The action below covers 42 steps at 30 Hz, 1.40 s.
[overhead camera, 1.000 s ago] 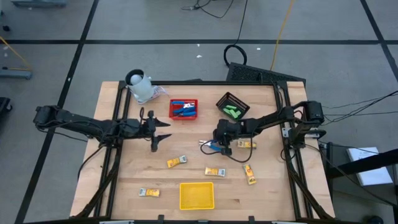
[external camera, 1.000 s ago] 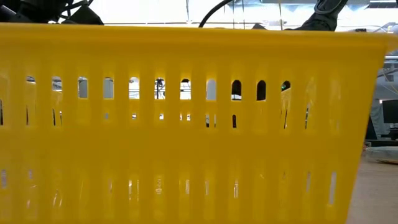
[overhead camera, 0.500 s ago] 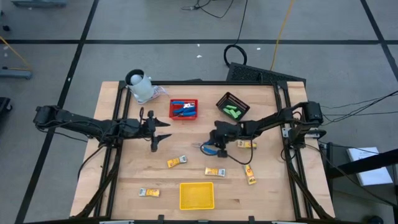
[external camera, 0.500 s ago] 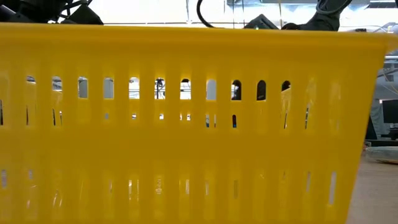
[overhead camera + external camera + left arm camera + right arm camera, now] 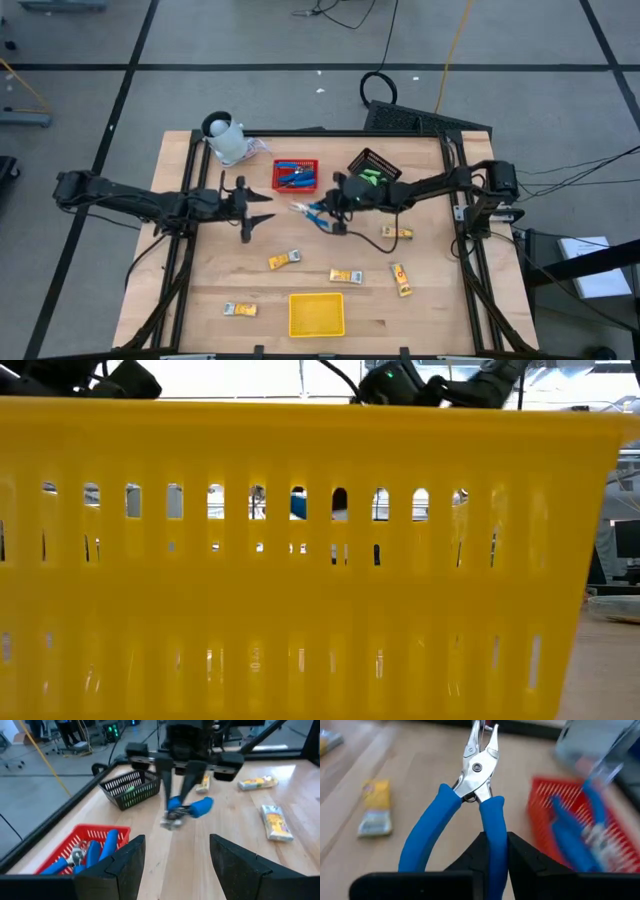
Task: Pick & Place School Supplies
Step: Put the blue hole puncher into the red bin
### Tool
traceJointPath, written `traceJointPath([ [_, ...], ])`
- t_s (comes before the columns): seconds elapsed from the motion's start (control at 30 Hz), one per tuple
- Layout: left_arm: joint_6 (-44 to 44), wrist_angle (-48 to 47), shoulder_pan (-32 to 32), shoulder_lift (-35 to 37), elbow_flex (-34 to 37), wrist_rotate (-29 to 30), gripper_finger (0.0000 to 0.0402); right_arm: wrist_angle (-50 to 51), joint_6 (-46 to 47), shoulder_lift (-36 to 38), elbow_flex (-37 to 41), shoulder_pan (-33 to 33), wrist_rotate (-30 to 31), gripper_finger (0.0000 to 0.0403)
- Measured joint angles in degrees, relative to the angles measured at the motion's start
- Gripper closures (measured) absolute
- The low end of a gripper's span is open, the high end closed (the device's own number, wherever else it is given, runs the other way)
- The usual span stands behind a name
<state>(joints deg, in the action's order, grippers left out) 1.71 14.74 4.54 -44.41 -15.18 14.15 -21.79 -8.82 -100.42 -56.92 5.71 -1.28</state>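
The blue-handled pliers [image 5: 312, 211] are held up off the bench [image 5: 200, 290] by the right hand [image 5: 333, 206], whose fingers are closed tight on one blue handle, as the right wrist view shows [image 5: 492, 827]. The pliers point away from the hand, with the metal tip [image 5: 481, 732] in front and the handles spread apart behind it. The red basket [image 5: 296, 176] lies just past the tip and a little to one side, near the far edge of the bench, and two more blue tools [image 5: 90, 852] can be seen inside it. It is judged that the pliers are meant to be dropped there, so only a short carry toward the basket is needed. The right hand is the nearer one. The left hand [image 5: 262, 207] is kept open and waits close by, on the other side of the basket.
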Motion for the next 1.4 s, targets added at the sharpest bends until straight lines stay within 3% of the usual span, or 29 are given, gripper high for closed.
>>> traceJointPath([
  [0.23, -0.4, -4.0, 0.0, 5.1, 0.0, 0.0, 0.0176, 0.5, -4.5, -0.2, -7.3, 6.0, 1.4, 0.037],
  [0.43, -0.7, -5.4, 0.9, 7.5, 0.0, 0.0, 0.0176, 1.7, -5.4, -5.6, -13.9, 10.4, 1.0, 0.037],
  [0.8, -0.9, -6.1, 2.4, 7.7, 0.0, 1.6, 0.0176, 17.8, -8.4, -18.4, -29.7, 11.7, -0.4, 0.037],
  [1.4, -1.5, -6.6, 3.9, 7.7, 0.0, 3.8, 0.0176, 25.3, -7.3, -20.3, -31.9, 13.9, 1.2, 0.037],
])
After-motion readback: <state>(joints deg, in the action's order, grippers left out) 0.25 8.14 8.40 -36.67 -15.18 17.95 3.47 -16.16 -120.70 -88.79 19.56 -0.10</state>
